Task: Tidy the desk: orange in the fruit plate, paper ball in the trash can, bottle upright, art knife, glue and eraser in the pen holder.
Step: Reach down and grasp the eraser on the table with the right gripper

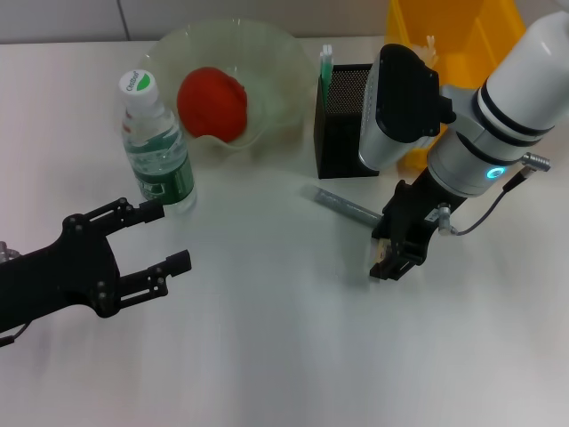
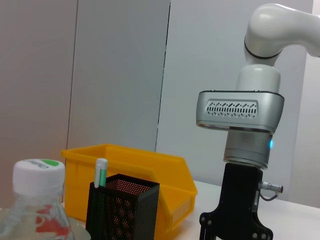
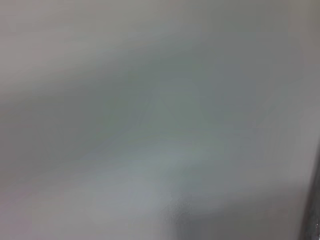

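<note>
Left pincer (image 1: pixel 169 236) idle, spread wide near bottle (image 1: pixel 157 147); right pincer (image 1: pixel 388 258), partly open, beside art knife (image 1: pixel 345 206).

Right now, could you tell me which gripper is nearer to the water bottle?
Left. The left gripper sits open just in front of the water bottle; the right gripper is far across the desk, in front of the pen holder.

The left gripper (image 1: pixel 164 238) is held low, in front of the bottle (image 1: pixel 156 142), with its two black fingers spread apart and empty. The right gripper (image 1: pixel 391 258) is pointed steeply down, in front of the pen holder (image 1: pixel 342 120); its fingers are partly open.
</note>
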Controlling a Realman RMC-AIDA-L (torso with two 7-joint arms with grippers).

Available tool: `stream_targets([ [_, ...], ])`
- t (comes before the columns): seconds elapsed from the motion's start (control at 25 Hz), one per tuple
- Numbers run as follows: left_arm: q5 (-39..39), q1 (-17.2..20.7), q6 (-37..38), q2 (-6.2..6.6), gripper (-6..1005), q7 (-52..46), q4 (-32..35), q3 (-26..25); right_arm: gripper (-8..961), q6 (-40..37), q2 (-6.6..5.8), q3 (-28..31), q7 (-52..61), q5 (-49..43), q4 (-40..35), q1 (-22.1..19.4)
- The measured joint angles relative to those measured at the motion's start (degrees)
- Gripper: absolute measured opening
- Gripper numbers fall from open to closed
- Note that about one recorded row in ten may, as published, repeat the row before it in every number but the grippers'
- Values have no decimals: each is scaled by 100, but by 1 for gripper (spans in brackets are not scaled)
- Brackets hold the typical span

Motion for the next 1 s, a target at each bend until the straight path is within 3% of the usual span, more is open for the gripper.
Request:
stream_targets([
  [0.2, 0, -5, 0, -5, 769, 0, 0, 0, 606, 52, 0, -36, 24, -9, -1, -5],
  [0.44, 0, -18, -1, -5, 768, 0, 0, 0, 401, 83, -1, -65, 37, -15, -4, -22],
  [1.0, 0, -27, -1, 15, 769, 0, 4, 0, 392, -43, -4, 105, 39, 71, -255, -74],
])
